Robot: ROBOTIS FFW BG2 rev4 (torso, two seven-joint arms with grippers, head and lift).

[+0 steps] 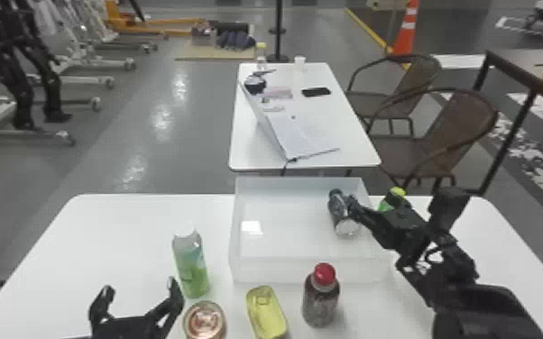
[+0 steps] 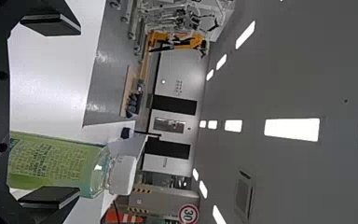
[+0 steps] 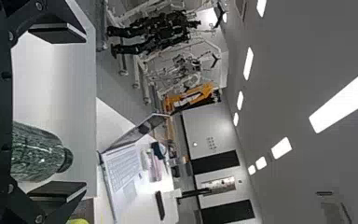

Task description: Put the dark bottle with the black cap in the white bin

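Over the right side of the white bin (image 1: 284, 270), my right gripper (image 1: 354, 206) is beside the dark bottle (image 1: 340, 214). The bottle leans with its black cap away from me and its base towards me; whether it rests on the bin floor, I cannot tell. In the right wrist view the right gripper (image 3: 85, 112) has its fingers wide apart, the bottle (image 3: 35, 151) between them and closer to one. My left gripper (image 1: 141, 288) stands open at the front left of the table; the left wrist view shows the left gripper (image 2: 78, 112) open too.
A green bottle with a white cap (image 1: 190, 266) stands left of the bin, near a can (image 1: 204, 322). In front of the bin are a yellow can (image 1: 267, 313) and a red-capped bottle (image 1: 321, 297). A yellow-green-capped bottle (image 1: 392, 198) is behind the right arm.
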